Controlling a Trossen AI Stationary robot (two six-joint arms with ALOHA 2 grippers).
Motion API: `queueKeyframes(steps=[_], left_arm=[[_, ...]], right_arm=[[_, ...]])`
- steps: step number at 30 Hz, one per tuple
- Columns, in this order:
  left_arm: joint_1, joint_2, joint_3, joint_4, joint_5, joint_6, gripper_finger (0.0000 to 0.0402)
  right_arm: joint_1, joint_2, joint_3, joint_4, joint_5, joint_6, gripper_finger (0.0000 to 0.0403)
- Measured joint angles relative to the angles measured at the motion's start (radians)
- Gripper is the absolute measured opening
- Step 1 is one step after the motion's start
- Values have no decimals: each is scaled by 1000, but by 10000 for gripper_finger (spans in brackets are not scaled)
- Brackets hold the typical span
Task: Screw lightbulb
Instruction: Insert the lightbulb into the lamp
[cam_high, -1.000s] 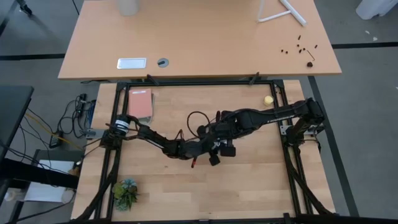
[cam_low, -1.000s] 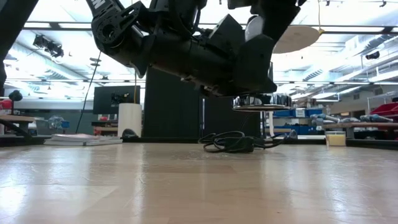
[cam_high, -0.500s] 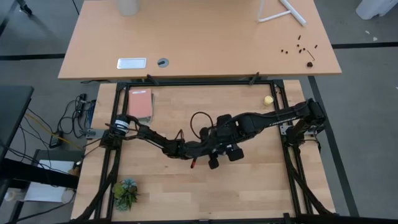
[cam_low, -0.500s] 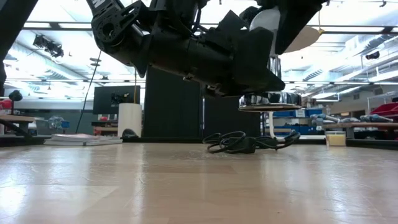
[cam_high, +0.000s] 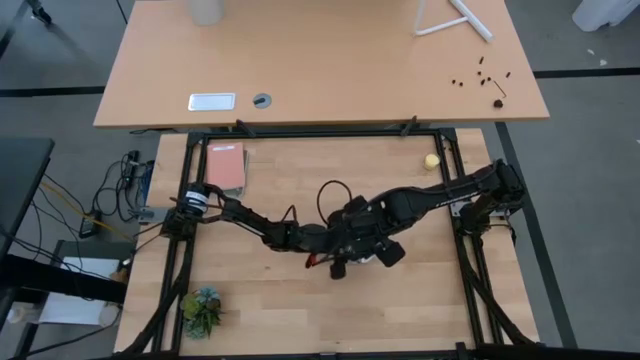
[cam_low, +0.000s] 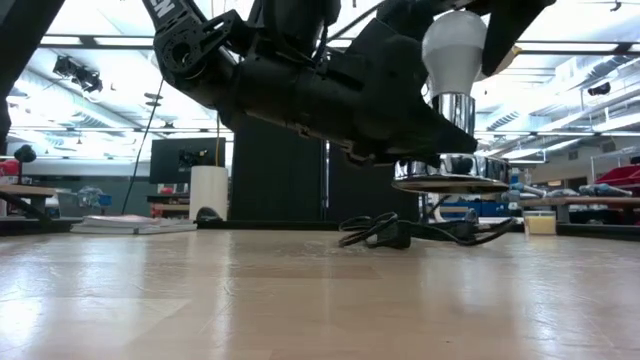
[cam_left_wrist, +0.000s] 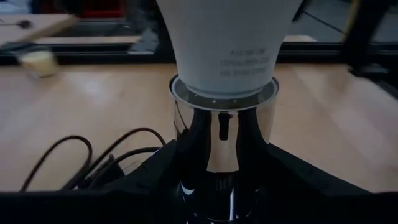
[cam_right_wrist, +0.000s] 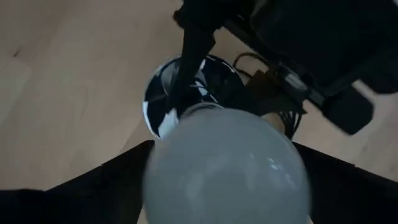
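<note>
The lightbulb (cam_low: 454, 50) stands upright with its base down in the shiny silver socket (cam_low: 452, 150), whose wide disc foot hangs above the table (cam_low: 300, 300), not resting on it. The right tool (cam_right_wrist: 227, 180) sits over the frosted globe with its dark fingers (cam_right_wrist: 99, 186) spread wide on either side; whether the pads actually press the glass cannot be told. The left tool (cam_left_wrist: 211, 180) is clamped on the socket's chrome neck just below the bulb. The black cord (cam_low: 400, 232) trails from the socket onto the table. The bulb is likely light, smooth and fragile, so it wants a gentle grip around the globe's widest part.
</note>
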Motion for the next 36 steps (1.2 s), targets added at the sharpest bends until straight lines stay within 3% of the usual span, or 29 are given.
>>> queueKeyframes(steps=[6, 17, 23, 30, 36], left_arm=[[-1, 0, 0, -11, 103, 1, 195], [-1, 0, -1, -27, 87, 1, 195], [0, 3, -2, -37, 13, -3, 195], [-3, 3, -2, -42, -163, -6, 195], [-5, 3, -2, -43, -265, -34, 195]], right_arm=[[8, 10, 0, 60, -64, -29, 341], [8, 28, 0, 73, -119, 10, 286], [5, 40, 1, 70, -72, 125, 271], [-5, 40, 1, 43, 56, 326, 282], [-32, 40, 1, 44, 93, 510, 277]])
